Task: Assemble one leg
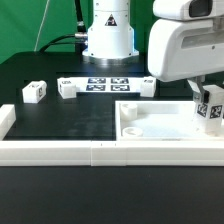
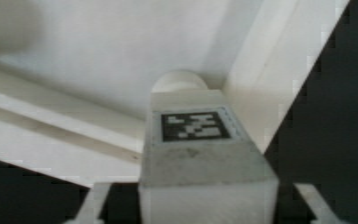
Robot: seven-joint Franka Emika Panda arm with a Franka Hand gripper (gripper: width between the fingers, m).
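Note:
My gripper (image 1: pixel 205 100) is at the exterior view's right, over the right end of the large white panel (image 1: pixel 150 128). It is shut on a leg (image 1: pixel 211 108), a chunky white block with its square tag facing out. In the wrist view the leg (image 2: pixel 197 130) stands out between my fingers (image 2: pixel 101 200), with my gripper (image 2: pixel 197 198) closed round its near end. The leg's rounded far tip sits close against the panel (image 2: pixel 87 50), near a corner. I cannot tell whether the tip touches the panel.
Two loose legs (image 1: pixel 34 92) (image 1: pixel 67 88) lie at the exterior view's left. The marker board (image 1: pixel 105 83) lies at the back before the arm's base (image 1: pixel 108 35). A further white part (image 1: pixel 146 80) sits at its right end. A white rail (image 1: pixel 60 152) runs along the front.

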